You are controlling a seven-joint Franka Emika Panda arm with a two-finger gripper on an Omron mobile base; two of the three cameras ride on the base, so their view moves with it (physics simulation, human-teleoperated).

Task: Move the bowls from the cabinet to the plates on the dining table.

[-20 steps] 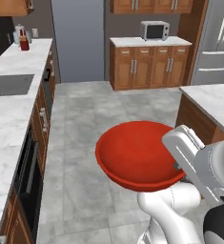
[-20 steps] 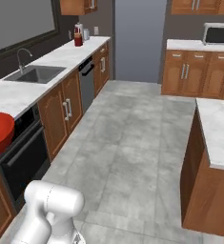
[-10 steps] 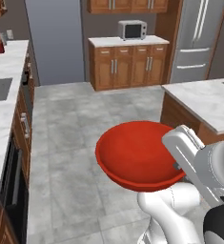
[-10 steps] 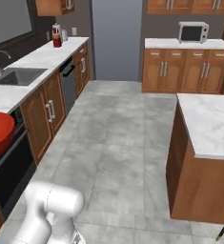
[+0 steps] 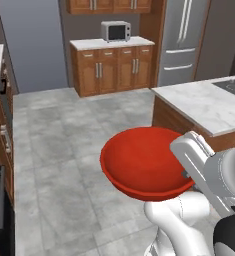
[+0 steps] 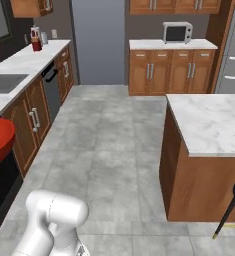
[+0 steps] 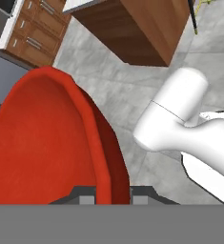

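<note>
Above the grey tiled floor (image 5: 64,165), off the marble dining table's (image 5: 209,107) near corner, the gripper (image 7: 112,194) is clamped on the rim of the red bowl (image 5: 146,162), carried in the air, clear of every surface.

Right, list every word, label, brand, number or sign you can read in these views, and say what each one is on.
None can be read.
Microwave: no legible brand or digits on its front.
Red bottle on the far counter: any label is too small to read.
Red bowl in the gripper: plain, no marking.
Fridge and cabinets: no lettering visible.
</note>
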